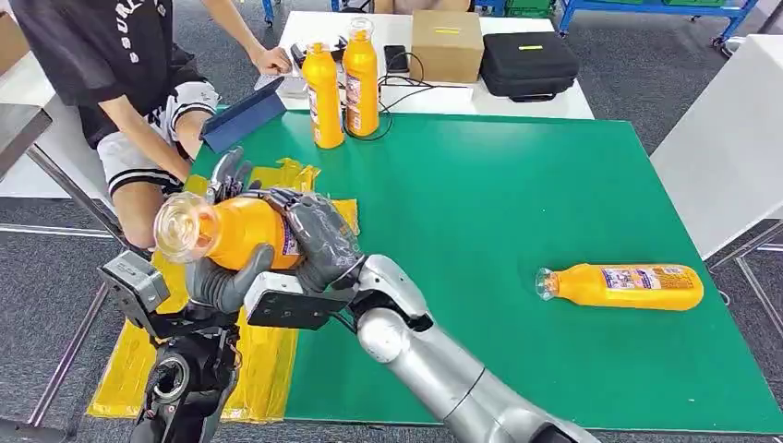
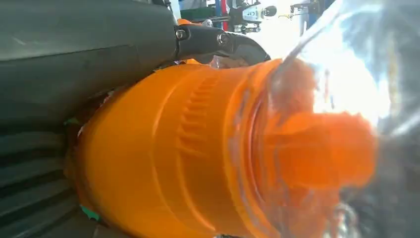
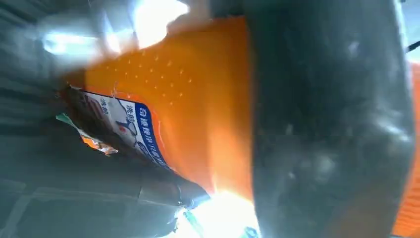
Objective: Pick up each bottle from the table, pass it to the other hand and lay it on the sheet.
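An orange bottle (image 1: pixel 242 233) with a clear cap hangs on its side above the yellow sheet (image 1: pixel 266 369) at the table's left edge. Both hands are on it. My right hand (image 1: pixel 319 238) wraps the labelled body, its thumb (image 3: pixel 327 124) lying across the orange bottle (image 3: pixel 198 99). My left hand (image 1: pixel 224 277) grips the end near the cap, with its fingers over the top and its thumb underneath. In the left wrist view the bottle (image 2: pixel 198 148) lies close against the palm. A second bottle (image 1: pixel 628 286) lies on the green mat (image 1: pixel 517 194) at the right. Two more bottles (image 1: pixel 323 92) (image 1: pixel 362 78) stand upright at the mat's far edge.
A person sits at the far left, one hand on the white table behind, beside a blue folder (image 1: pixel 242 115). A cardboard box (image 1: pixel 446 44) and a black case (image 1: pixel 529 63) stand on that table. Another white table (image 1: pixel 729 138) is at the right.
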You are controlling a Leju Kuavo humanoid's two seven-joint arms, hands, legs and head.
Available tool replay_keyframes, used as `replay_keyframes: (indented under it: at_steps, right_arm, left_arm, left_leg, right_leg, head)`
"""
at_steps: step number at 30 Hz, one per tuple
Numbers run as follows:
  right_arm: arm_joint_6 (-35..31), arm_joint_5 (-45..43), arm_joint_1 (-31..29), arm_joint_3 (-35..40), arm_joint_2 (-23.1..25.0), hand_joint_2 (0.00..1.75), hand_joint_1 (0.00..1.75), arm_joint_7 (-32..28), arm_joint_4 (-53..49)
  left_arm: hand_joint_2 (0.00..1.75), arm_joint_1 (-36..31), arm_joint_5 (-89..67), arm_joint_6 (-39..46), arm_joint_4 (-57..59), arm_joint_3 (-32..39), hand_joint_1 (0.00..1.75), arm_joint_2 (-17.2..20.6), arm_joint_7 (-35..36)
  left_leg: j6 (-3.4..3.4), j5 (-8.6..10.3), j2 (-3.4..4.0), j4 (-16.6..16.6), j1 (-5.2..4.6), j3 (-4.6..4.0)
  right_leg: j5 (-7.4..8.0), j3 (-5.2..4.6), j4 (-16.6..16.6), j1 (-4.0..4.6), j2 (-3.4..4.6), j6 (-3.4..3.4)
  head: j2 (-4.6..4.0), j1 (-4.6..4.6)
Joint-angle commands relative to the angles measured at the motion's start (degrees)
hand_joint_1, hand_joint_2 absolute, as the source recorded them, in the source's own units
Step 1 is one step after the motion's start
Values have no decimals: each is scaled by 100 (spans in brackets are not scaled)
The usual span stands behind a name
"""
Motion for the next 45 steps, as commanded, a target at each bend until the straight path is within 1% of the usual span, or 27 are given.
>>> replay_keyframes:
  at_steps: [1, 3, 5, 6, 7, 9, 10, 11, 12, 13, 14, 19, 20, 21, 22, 24, 26, 27, 28, 30, 31, 33, 34, 36, 39, 40, 45]
  right_arm:
    - [21, -16, -267, 460, 11, 175, 175, 19, 487]
    - [64, -10, -306, 521, 26, 175, 175, 59, 575]
    - [96, 79, -378, 719, 68, 175, 175, 147, 794]
    - [141, 95, -379, 771, 88, 175, 175, 156, 855]
    - [157, 120, -369, 811, 100, 175, 175, 170, 895]
    - [141, 161, -342, 868, 124, 175, 175, 201, 954]
    - [132, 154, -329, 881, 132, 175, 175, 209, 979]
    - [124, 151, -325, 884, 130, 175, 175, 210, 986]
    - [125, 151, -323, 883, 121, 175, 175, 210, 990]
    - [161, 136, -330, 882, 119, 175, 175, 211, 1006]
    - [195, 97, -321, 858, 116, 175, 175, 204, 1010]
    - [180, 80, -291, 849, 94, 175, 175, 188, 1025]
    - [174, 75, -288, 843, 92, 175, 175, 190, 1032]
    - [154, 77, -280, 835, 92, 175, 175, 192, 1054]
    - [169, 53, -268, 815, 94, 175, 175, 182, 1070]
    - [204, 10, -258, 782, 94, 175, 175, 144, 1076]
    - [204, 10, -258, 782, 94, 175, 175, 144, 1076]
    - [204, 10, -258, 782, 94, 175, 175, 144, 1076]
    - [204, 10, -258, 782, 94, 175, 175, 144, 1076]
    - [204, 10, -258, 782, 94, 175, 175, 144, 1076]
    - [204, 10, -258, 782, 94, 175, 175, 144, 1076]
    - [204, 10, -258, 782, 94, 175, 175, 144, 1076]
    - [204, 10, -258, 782, 94, 175, 175, 144, 1076]
    - [204, 10, -258, 782, 94, 175, 175, 144, 1076]
    - [204, 10, -258, 782, 94, 175, 175, 144, 1076]
    - [204, 10, -258, 782, 94, 175, 175, 144, 1076]
    - [204, 10, -258, 782, 94, 175, 175, 144, 1076]
  left_arm:
    - [175, -259, -81, 65, 405, -172, 0, 108, 10]
    - [175, -260, -118, 106, 379, -168, 0, 96, 6]
    - [175, -262, -134, 200, 330, -122, 0, 64, 12]
    - [175, -266, -137, 278, 305, -88, 0, 49, -24]
    - [175, -263, -151, 374, 267, -58, 0, 32, -104]
    - [175, -244, -130, 492, 176, -17, 0, 21, -176]
    - [175, -218, -156, 626, 114, -2, 7, 21, -190]
    - [175, -217, -161, 660, 105, -4, 124, 25, -195]
    - [175, -214, -161, 660, 106, -3, 155, 27, -195]
    - [175, -194, -150, 676, 111, -4, 171, 28, -197]
    - [175, -178, -142, 695, 125, -11, 173, 33, -209]
    - [175, -132, -120, 749, 193, -10, 173, 21, -256]
    - [175, -129, -121, 754, 200, -13, 171, 16, -259]
    - [175, -140, -127, 765, 228, -23, 171, 18, -272]
    - [175, -150, -127, 770, 252, -28, 173, 21, -279]
    - [175, -168, -122, 778, 278, -42, 173, 32, -293]
    - [175, -168, -122, 778, 278, -42, 173, 32, -293]
    - [175, -168, -122, 778, 278, -42, 173, 32, -293]
    - [175, -168, -122, 778, 278, -42, 173, 32, -293]
    - [175, -168, -122, 778, 278, -42, 173, 32, -293]
    - [175, -168, -122, 778, 278, -42, 173, 32, -293]
    - [175, -168, -122, 778, 278, -42, 173, 32, -293]
    - [175, -168, -122, 778, 278, -42, 173, 32, -293]
    - [175, -168, -122, 778, 278, -42, 173, 32, -293]
    - [175, -168, -122, 778, 278, -42, 173, 32, -293]
    - [175, -168, -122, 778, 278, -42, 173, 32, -293]
    - [175, -168, -122, 778, 278, -42, 173, 32, -293]
  left_leg:
    - [-14, -7, 0, -10, 3, 27]
    - [-8, -3, 0, -6, 1, 13]
    - [-14, -7, 1, -9, 3, 27]
    - [-9, -4, 2, -6, 2, 14]
    - [-14, -7, 2, -8, 4, 25]
    - [-10, -4, 0, -7, 3, 18]
    - [-16, -8, 0, -12, 5, 31]
    - [-19, -9, 0, -16, 6, 37]
    - [-16, -8, -2, -12, 6, 31]
    - [-13, -7, -6, -8, 7, 23]
    - [-17, -9, -10, -13, 9, 36]
    - [-9, -4, -5, -7, 6, 15]
    - [-14, -8, -8, -10, 7, 28]
    - [-9, -3, -5, -7, 5, 14]
    - [-14, -7, -8, -10, 7, 26]
    - [-9, -2, -10, -7, 4, 12]
    - [-14, -5, -10, -11, 6, 24]
    - [-7, -2, -7, -6, 3, 10]
    - [-15, -5, -10, -14, 5, 28]
    - [-9, -2, -9, -7, 4, 12]
    - [-16, -7, -12, -12, 7, 28]
    - [-10, -4, -8, -7, 4, 15]
    - [-14, -6, -10, -13, 5, 28]
    - [-15, -7, -11, -13, 6, 29]
    - [-9, -3, -7, -6, 4, 11]
    - [-13, -5, -9, -12, 5, 24]
    - [-10, -3, -9, -9, 3, 15]
  right_leg:
    - [-8, 29, -11, 3, -8, -5]
    - [-4, 14, -6, 1, -4, -3]
    - [-8, 28, -10, 3, -6, -5]
    - [-4, 15, -6, 2, -3, -3]
    - [-8, 27, -10, 4, -5, -5]
    - [-5, 19, -8, 3, -5, -4]
    - [-9, 33, -13, 5, -8, -6]
    - [-11, 39, -16, 6, -10, -8]
    - [-10, 33, -14, 6, -11, -7]
    - [-9, 27, -12, 7, -13, -6]
    - [-13, 42, -18, 9, -20, -7]
    - [-6, 17, -10, 5, -11, -3]
    - [-11, 33, -14, 6, -17, -5]
    - [-6, 17, -10, 4, -11, -4]
    - [-10, 30, -15, 6, -16, -5]
    - [-6, 14, -10, 4, -16, -4]
    - [-10, 28, -15, 6, -19, -6]
    - [-5, 11, -8, 2, -11, -3]
    - [-10, 30, -15, 5, -18, -7]
    - [-6, 14, -9, 4, -15, -4]
    - [-11, 32, -16, 6, -21, -7]
    - [-7, 16, -10, 4, -14, -4]
    - [-11, 30, -16, 5, -19, -6]
    - [-11, 32, -17, 6, -20, -5]
    - [-6, 11, -9, 4, -13, -3]
    - [-10, 26, -14, 4, -18, -5]
    - [-7, 16, -10, 2, -16, -4]
  head:
    - [0, -2]
    - [0, -2]
    - [0, 0]
    - [0, 0]
    - [0, -2]
    - [0, -2]
    - [0, 0]
    - [0, -2]
    - [0, -4]
    - [0, -2]
    - [0, -2]
    - [0, 0]
    - [0, -2]
    - [0, -2]
    - [0, 0]
    - [0, 0]
    - [0, 0]
    - [0, -2]
    - [0, 0]
    - [0, -2]
    - [0, -2]
    - [0, -2]
    - [0, -2]
    - [0, 0]
    - [2, -2]
    - [0, -2]
    - [0, 0]
